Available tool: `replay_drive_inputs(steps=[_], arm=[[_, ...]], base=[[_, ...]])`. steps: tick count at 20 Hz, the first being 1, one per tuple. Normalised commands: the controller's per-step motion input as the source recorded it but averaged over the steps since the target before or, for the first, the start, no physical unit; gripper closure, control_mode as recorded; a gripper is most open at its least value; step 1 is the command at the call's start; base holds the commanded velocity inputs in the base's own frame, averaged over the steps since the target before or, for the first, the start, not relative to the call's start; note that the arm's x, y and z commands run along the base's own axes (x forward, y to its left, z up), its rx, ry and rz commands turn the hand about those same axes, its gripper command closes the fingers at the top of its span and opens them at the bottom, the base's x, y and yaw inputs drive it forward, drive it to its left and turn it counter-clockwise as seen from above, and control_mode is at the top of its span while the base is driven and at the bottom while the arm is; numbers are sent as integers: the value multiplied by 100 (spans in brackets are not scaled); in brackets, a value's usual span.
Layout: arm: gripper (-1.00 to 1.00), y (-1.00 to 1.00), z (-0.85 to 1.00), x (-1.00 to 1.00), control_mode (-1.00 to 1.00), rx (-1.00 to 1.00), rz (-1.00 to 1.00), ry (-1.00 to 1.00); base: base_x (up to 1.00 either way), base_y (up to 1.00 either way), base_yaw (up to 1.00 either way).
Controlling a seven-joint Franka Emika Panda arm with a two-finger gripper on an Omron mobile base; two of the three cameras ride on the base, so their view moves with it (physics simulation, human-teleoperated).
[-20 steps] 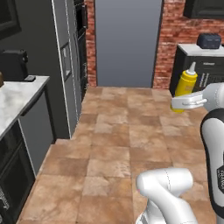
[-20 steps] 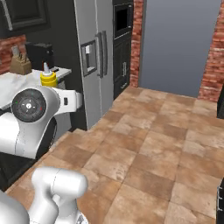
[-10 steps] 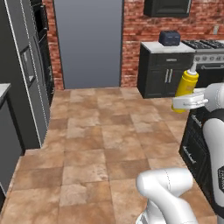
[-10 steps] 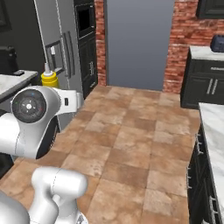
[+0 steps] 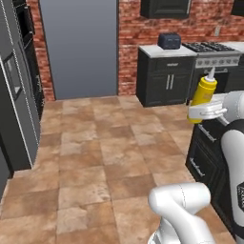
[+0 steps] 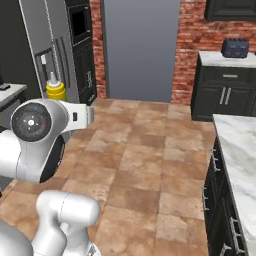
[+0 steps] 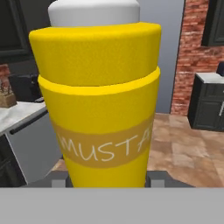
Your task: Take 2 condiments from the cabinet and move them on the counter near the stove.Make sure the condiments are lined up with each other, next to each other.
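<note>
Above the tiled kitchen floor, my claw (image 5: pixel 202 113) grips a yellow squeeze bottle (image 5: pixel 203 93) upright in the air, clamped around its lower body. It has a white pointed nozzle, a stepped yellow shoulder, and a tan band lettered "MUSTA" (image 7: pixel 105 148). Beyond it stand the stove (image 5: pixel 209 47) and a short marble tabletop (image 5: pixel 159 50) carrying a dark toaster (image 5: pixel 169 41).

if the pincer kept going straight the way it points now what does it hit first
Nothing new: the pincer is already shut on the yellow mustard squeeze bottle with the white nozzle, which sits directly in its line in the hand view. Past the bottle, probably open tiled floor toward the grey door, though depth is unclear.
</note>
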Motion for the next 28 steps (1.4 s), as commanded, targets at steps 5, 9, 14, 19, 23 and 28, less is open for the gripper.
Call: replay_drive_inputs(steps=[5, 9, 14, 19, 23, 28], arm=[[100, 0, 0, 0, 100, 0, 0, 0], [100, 0, 0, 0, 100, 0, 0, 0], [100, 0, 0, 0, 100, 0, 0, 0], [100, 0, 0, 0, 100, 0, 0, 0], [100, 0, 0, 0, 100, 0, 0, 0], [100, 0, 0, 0, 100, 0, 0, 0]], base=[[89, 6, -11], [100, 3, -5], [100, 0, -2], [100, 0, -5], [100, -2, -9], [100, -5, -9]])
